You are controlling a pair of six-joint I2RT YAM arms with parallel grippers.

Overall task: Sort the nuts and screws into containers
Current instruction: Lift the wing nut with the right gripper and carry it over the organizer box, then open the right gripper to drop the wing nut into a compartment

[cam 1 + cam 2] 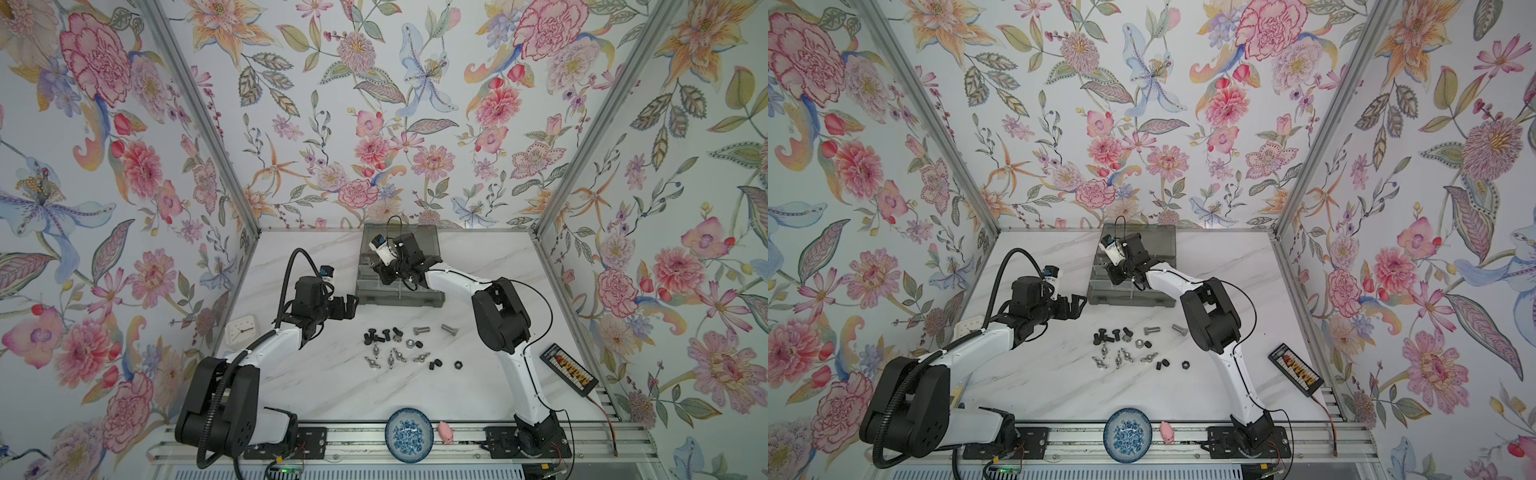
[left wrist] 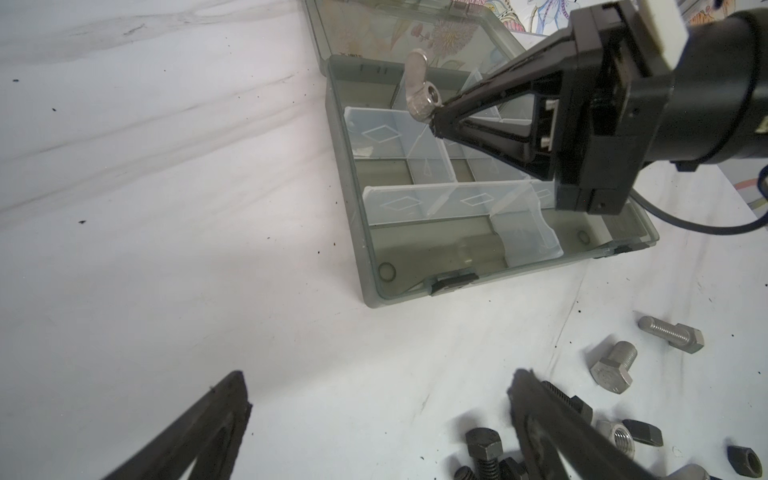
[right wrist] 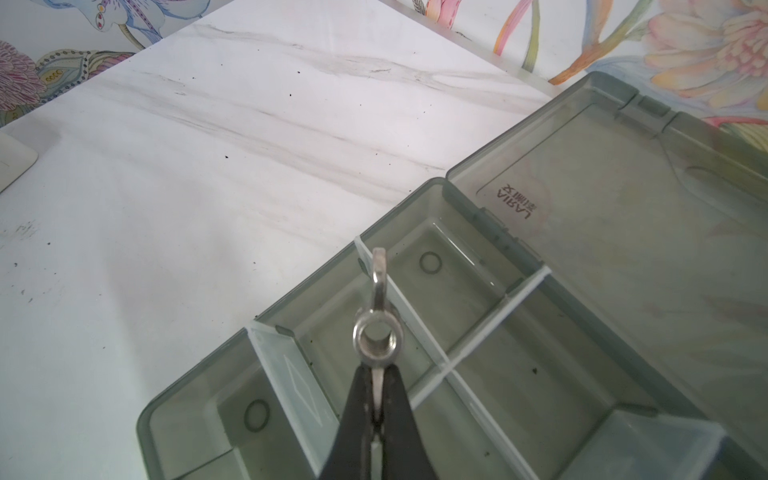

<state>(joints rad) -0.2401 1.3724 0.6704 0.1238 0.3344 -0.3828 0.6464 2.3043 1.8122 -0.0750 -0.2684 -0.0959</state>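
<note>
Right gripper (image 3: 376, 374) jaws clamp wing nut (image 3: 374, 336) ear, left gripper (image 2: 380, 374) jaws open. Above divider (image 3: 411, 318): may drop into wrong compartment.

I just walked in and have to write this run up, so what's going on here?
The right gripper is shut on a silver wing nut, holding it by one ear above the compartments of the open grey organizer box, not yet released. The left gripper hangs with its jaws open and empty near the box's corner. The screws and the remaining nuts lie loose on the marble table in front of the box.
</note>
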